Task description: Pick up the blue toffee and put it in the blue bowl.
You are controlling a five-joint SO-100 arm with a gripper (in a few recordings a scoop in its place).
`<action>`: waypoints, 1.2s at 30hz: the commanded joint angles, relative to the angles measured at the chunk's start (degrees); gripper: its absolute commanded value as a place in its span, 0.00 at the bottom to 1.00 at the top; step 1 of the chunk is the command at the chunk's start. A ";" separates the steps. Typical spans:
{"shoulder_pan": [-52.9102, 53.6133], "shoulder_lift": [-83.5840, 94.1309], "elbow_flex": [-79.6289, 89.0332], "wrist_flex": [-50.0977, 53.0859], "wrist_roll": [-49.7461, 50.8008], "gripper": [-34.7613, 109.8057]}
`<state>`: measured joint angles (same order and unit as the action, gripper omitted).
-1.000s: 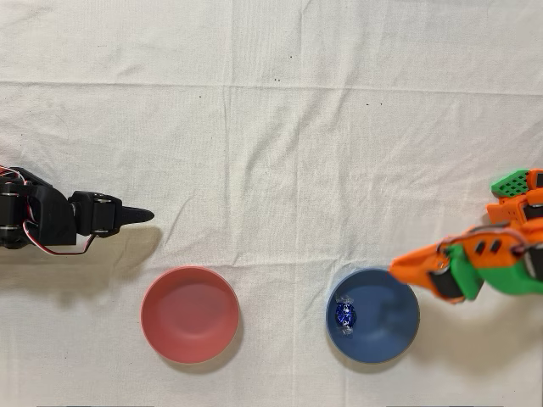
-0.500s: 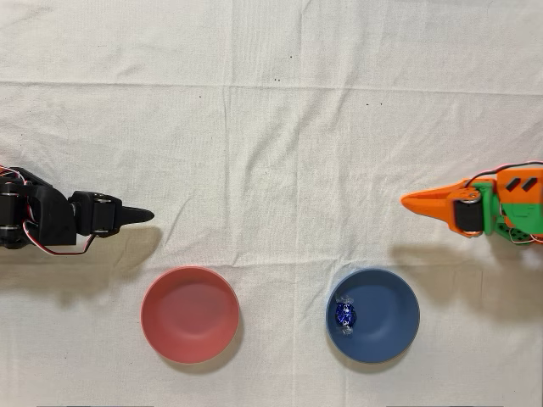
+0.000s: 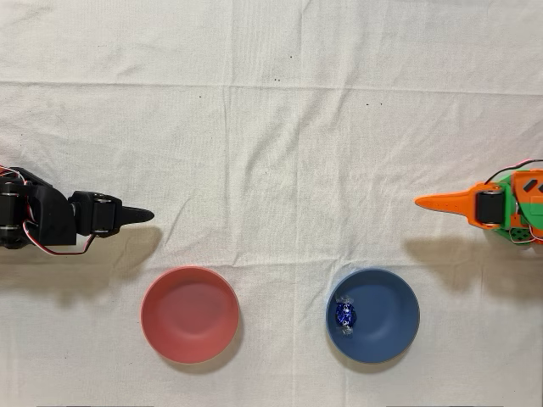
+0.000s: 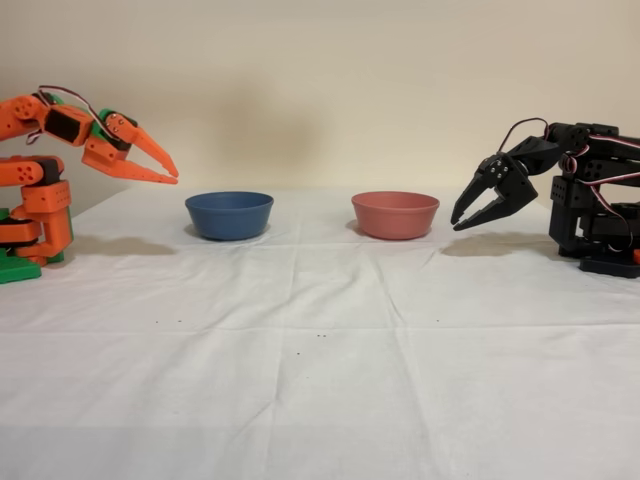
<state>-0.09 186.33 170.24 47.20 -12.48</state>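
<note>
In the fixed view, the foreground is taken up by a white cloth [image 4: 320, 380], creased and marked with a few small dark specks. Farther back, two bowls are set side by side on it: the blue bowl [image 4: 229, 215] at the left and a pinkish-red bowl [image 4: 395, 214] at the right, well apart from each other. The orange arm's gripper [image 4: 170, 170] is held in the air at the left edge, above and to the left of the blue bowl and not touching it; its two pointed fingers are seen slightly parted, with nothing between them. At the right, the idle black arm [image 4: 585, 195] is seen with its claw hanging beside the pinkish-red bowl. A plain beige wall [image 4: 320, 80] is seen behind everything.

In the overhead view, the blue toffee [image 3: 345, 315] is seen lying inside the blue bowl [image 3: 386, 326], close to its left wall, with its pale twisted ends showing. The pinkish-red bowl [image 3: 190, 315] is seen to the left. The gripper [image 3: 422, 202] is seen at the right edge, clear of the blue bowl's rim. Nothing lies between the gripper and the blue bowl.
</note>
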 commanded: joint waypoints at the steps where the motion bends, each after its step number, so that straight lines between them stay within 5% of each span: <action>1: 1.93 0.79 2.02 -1.05 -0.53 0.24; 12: 3.78 0.79 8.79 0.00 -1.14 0.24; 23: 3.16 0.79 8.79 14.68 -2.55 0.24; 36: 1.14 0.79 8.79 14.77 -4.13 0.24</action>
<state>0.88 187.03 180.09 60.82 -15.82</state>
